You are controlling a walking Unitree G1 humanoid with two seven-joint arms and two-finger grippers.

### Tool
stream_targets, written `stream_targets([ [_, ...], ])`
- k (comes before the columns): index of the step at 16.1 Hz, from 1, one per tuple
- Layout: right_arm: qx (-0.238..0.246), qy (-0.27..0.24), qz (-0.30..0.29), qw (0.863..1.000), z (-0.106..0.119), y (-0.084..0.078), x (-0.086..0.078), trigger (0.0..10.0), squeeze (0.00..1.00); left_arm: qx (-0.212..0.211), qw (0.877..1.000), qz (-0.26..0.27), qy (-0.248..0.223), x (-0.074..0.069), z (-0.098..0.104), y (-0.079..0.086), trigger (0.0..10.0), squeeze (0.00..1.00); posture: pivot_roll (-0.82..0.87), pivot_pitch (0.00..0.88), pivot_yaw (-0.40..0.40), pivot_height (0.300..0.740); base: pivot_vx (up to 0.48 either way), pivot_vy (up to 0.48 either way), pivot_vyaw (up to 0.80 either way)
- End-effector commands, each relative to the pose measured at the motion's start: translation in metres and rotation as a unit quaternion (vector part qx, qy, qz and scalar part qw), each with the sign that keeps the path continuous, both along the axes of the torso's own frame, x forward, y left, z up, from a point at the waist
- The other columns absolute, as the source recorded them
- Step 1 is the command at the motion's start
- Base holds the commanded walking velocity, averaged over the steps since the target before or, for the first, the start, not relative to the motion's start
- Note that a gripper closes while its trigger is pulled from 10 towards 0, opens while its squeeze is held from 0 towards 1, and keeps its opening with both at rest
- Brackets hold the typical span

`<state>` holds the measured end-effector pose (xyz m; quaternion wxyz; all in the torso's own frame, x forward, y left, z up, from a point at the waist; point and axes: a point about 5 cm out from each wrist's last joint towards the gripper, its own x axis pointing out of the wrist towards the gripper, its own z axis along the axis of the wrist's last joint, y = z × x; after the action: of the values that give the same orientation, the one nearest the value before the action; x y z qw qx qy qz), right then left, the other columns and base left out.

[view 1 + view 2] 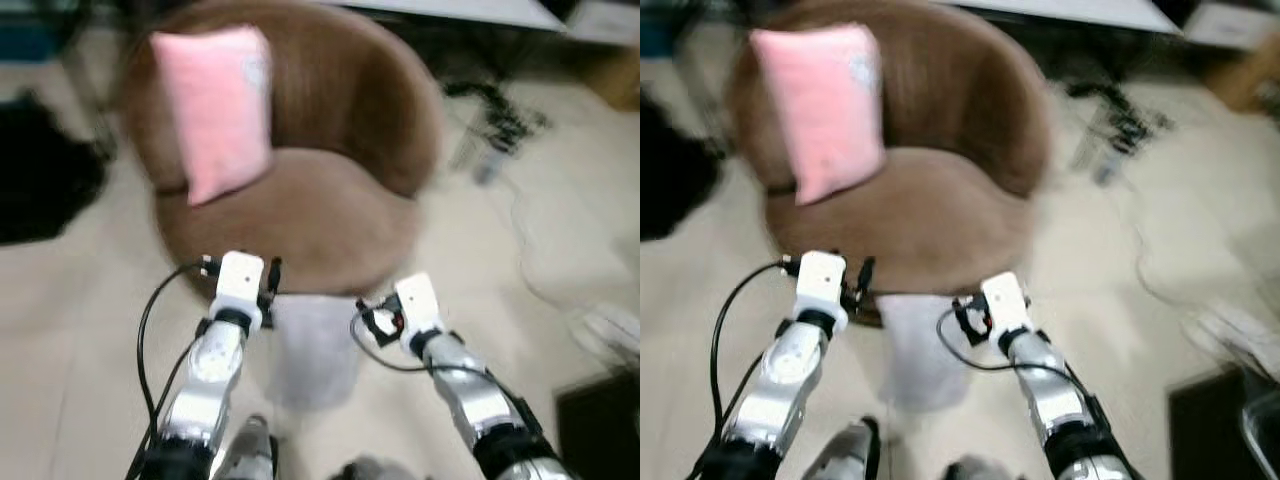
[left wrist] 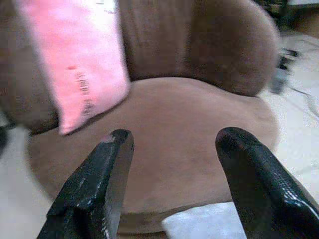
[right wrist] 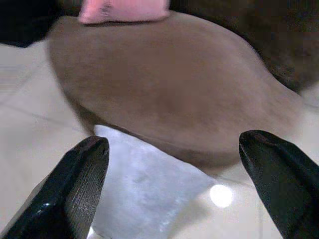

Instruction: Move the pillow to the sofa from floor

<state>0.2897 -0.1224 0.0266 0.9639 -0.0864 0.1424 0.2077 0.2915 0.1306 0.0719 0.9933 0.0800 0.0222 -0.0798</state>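
Observation:
A white pillow [image 1: 315, 345] lies on the pale floor, against the front foot of a round brown sofa chair [image 1: 340, 210]. A pink pillow [image 1: 215, 105] leans on the sofa's backrest at its left side. Both silver arms reach forward, one on each side of the white pillow, just short of the sofa seat. My left gripper [image 2: 174, 142] is open, with the seat and a corner of the white pillow [image 2: 199, 226] beyond its fingers. My right gripper [image 3: 174, 147] is open too, above the white pillow [image 3: 144, 199]. Nothing is held.
A black heap [image 1: 40, 180] lies on the floor to the sofa's left. Cables and a small device [image 1: 490, 135] are at the back right. A dark box [image 1: 600, 420] sits at the near right. The views are somewhat blurred.

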Motion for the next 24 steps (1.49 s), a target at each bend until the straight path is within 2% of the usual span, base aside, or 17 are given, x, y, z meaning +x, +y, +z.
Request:
stream_targets([
  [1, -0.007, 0.004, -0.009, 1.0, -0.001, -0.008, -0.001, 10.0, 0.02, -0.01, 1.0, -0.007, 0.001, -0.001, 0.0, -0.007, 10.0, 0.0, -0.04, 0.173, -0.148, 0.74, 0.48, 0.0, 0.71],
  [3, -0.006, 0.007, -0.023, 1.0, -0.002, -0.011, 0.0, 10.0, 0.0, 0.006, 1.0, -0.005, 0.008, -0.001, -0.002, -0.006, 10.0, 0.0, -0.04, 0.166, -0.149, 0.74, 0.48, 0.0, 0.6],
  [4, -0.004, 0.006, -0.021, 1.0, -0.001, -0.011, -0.001, 10.0, 0.0, 0.018, 1.0, 0.0, 0.015, 0.0, -0.005, -0.005, 10.0, 0.0, -0.04, 0.164, -0.15, 0.74, 0.48, 0.0, 0.0],
  [6, -0.006, 0.0, -0.016, 1.0, 0.0, -0.01, -0.001, 10.0, 0.0, 0.009, 1.0, -0.003, 0.022, 0.0, -0.007, -0.006, 10.0, 0.0, -0.04, 0.163, -0.153, 0.74, 0.48, 0.0, 0.0],
  [12, -0.009, 0.003, -0.003, 1.0, -0.002, -0.006, -0.004, 10.0, 0.0, 0.055, 0.998, -0.008, 0.029, -0.001, -0.012, -0.008, 10.0, 0.0, -0.05, 0.18, -0.153, 0.74, 0.437, -0.096, 0.0],
  [18, -0.011, 0.009, 0.001, 1.0, -0.004, -0.005, -0.005, 10.0, 0.0, 0.062, 0.998, -0.015, 0.009, -0.002, -0.008, -0.012, 10.0, 0.0, -0.05, 0.187, -0.151, 0.74, 0.0, -0.07, 0.0],
  [21, -0.011, 0.01, 0.002, 1.0, -0.004, -0.004, -0.005, 10.0, 0.0, 0.083, 0.996, -0.03, 0.006, -0.002, -0.008, -0.017, 10.0, 0.0, -0.06, 0.189, -0.15, 0.74, 0.265, -0.396, 0.0],
  [24, -0.012, 0.012, 0.002, 1.0, -0.005, -0.004, -0.006, 10.0, 0.0, 0.082, 0.996, -0.042, 0.009, -0.004, -0.008, -0.023, 10.0, 0.0, -0.06, 0.19, -0.148, 0.74, 0.289, -0.381, 0.0],
])
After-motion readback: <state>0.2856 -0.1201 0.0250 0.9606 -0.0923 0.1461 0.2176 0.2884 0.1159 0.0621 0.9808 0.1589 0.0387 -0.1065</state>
